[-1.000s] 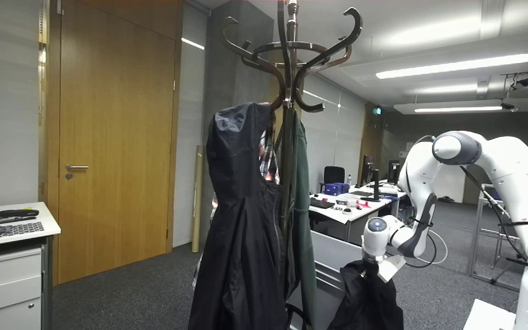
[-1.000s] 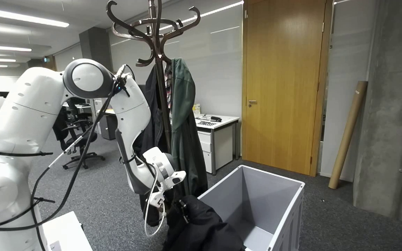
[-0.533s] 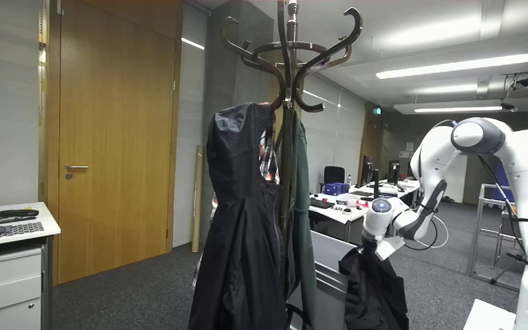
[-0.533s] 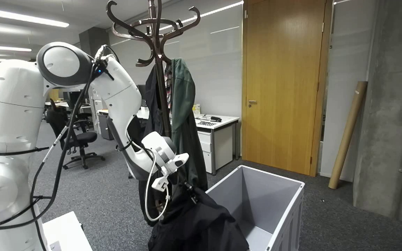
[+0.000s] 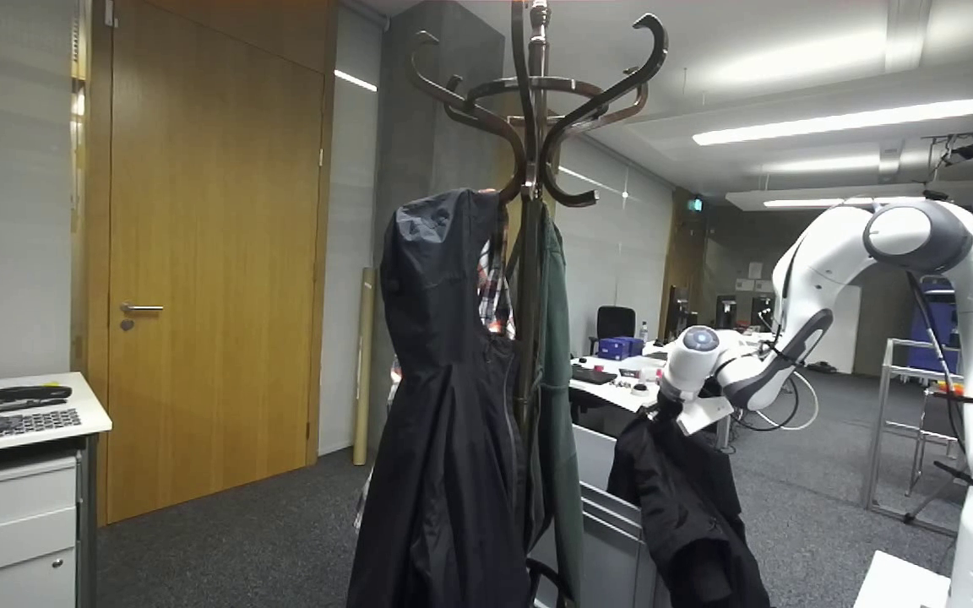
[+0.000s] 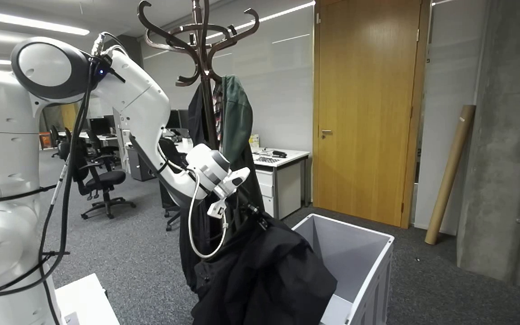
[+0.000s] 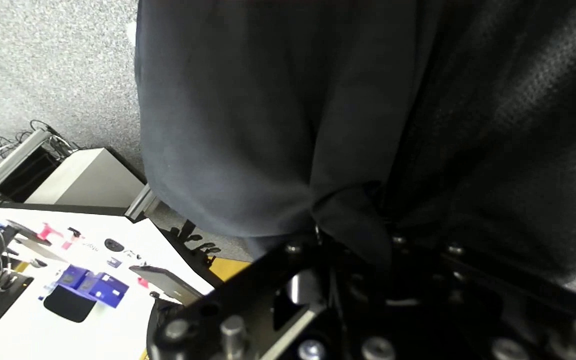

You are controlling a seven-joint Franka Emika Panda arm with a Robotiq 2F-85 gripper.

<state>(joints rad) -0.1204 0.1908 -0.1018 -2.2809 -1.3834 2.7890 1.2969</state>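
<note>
The tool point(image 6: 262, 221) pinches a black garment point(image 6: 282, 271); gripping is done, letting go not yet; in an exterior view a grey crate point(image 6: 354, 258) stands to its right, contact unclear.

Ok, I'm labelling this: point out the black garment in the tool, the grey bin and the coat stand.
Black garment point(image 6: 269, 275), in an exterior view: its hanging cloth.
Grey bin point(image 6: 350, 253), in an exterior view: its inner wall.
Coat stand point(image 5: 529, 253), in an exterior view: its upright pole.

Both exterior views look from farther back, sharing the coat rack point(image 5: 530, 181) and door point(image 5: 216, 253); the wrist view faces black cloth point(image 7: 238, 125) closely.
</note>
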